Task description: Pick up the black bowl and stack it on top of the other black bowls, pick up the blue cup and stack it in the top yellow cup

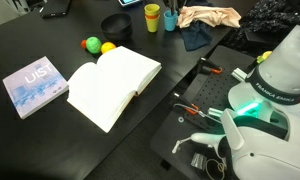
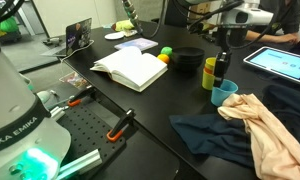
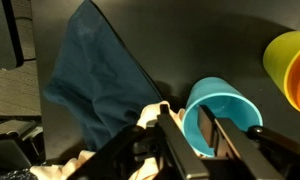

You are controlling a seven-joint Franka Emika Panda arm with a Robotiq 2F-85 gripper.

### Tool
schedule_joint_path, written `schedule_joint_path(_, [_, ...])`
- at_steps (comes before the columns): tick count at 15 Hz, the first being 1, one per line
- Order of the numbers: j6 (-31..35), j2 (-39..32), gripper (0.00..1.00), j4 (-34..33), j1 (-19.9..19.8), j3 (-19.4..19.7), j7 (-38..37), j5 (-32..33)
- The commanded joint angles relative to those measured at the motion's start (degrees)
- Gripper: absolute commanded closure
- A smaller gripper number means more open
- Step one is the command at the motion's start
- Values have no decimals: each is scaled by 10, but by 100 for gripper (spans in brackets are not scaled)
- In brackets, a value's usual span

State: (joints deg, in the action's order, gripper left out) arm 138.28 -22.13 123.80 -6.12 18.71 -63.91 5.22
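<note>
While straddling the rim of the blue cup (image 3: pixel 222 112), gripper (image 3: pixel 190 135) part open, nothing clamped; top yellow cup (image 3: pixel 290 70) at two o'clock.

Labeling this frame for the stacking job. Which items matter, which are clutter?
Job items:
blue cup, hand at its rim
yellow cup
black bowls; single versus stack not distinguishable here

Clutter:
open book
closed book
green ball and yellow ball
dark blue cloth
peach cloth
tablet

Black table (image 1: pixel 50 40) with open book (image 1: pixel 112 85), bowls (image 2: pixel 186 58), cups (image 2: pixel 209 73).
</note>
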Motion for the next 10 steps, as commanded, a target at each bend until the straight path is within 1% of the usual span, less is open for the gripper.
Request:
schedule_joint_path(1, [47, -1, 32, 22, 2, -3, -6, -3])
schedule_joint_path(3, [67, -2, 16, 25, 10, 3, -12, 8])
schedule_joint_path(5, [81, -3, 4, 23, 15, 6, -16, 12])
schedule_joint_path(6, [85, -3, 1, 22, 18, 8, -17, 15])
schedule_joint_path(10, [111, -7, 0, 35, 21, 9, -24, 8])
